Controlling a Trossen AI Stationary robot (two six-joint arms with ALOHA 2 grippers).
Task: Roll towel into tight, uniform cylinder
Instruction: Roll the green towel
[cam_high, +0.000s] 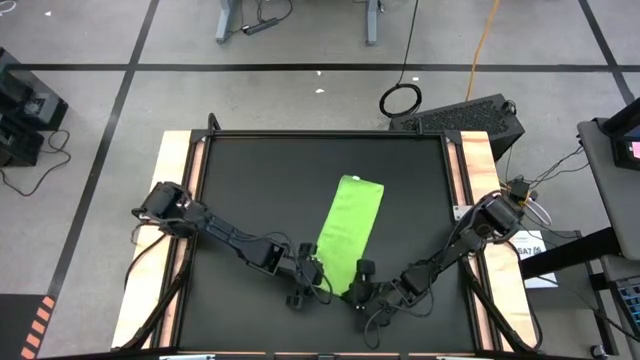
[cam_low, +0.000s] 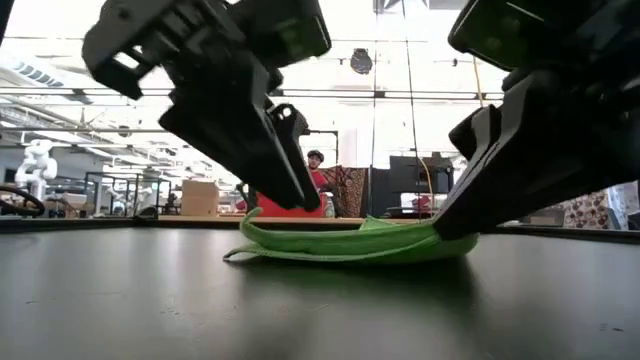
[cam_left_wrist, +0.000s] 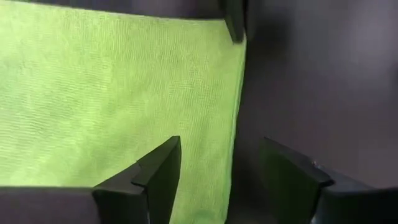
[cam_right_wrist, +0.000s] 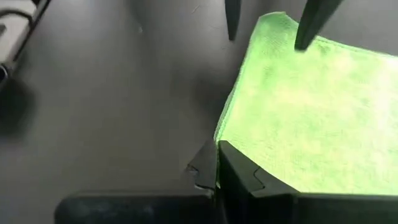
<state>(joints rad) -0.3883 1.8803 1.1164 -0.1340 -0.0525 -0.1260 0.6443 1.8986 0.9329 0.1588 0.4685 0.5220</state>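
Note:
The lime-green towel (cam_high: 350, 225) lies as a long strip on the black mat (cam_high: 250, 190), running from the far middle toward the near edge. It also shows in the low view (cam_low: 350, 245). My right gripper (cam_high: 362, 272) is shut on the towel's near right corner. My left gripper (cam_high: 311, 268) is open at the near left corner. In the left wrist view (cam_left_wrist: 227, 168) one finger (cam_left_wrist: 158, 177) stands over the cloth and the other (cam_left_wrist: 292, 183) over the bare mat, with the towel's near edge (cam_left_wrist: 236, 124) between them. My right gripper pinches the towel's near edge at its right corner (cam_right_wrist: 221, 144) between its two fingers. The fingers slant down from the table's near right. The corner (cam_low: 440, 228) is raised a little off the mat, and the near edge's left end also curls up.
Wooden side rails (cam_high: 175, 200) border the mat on the left and right (cam_high: 478, 180). A black case (cam_high: 470, 118) and cables lie on the floor beyond the far edge. A person in red (cam_low: 315, 170) shows in the room behind.

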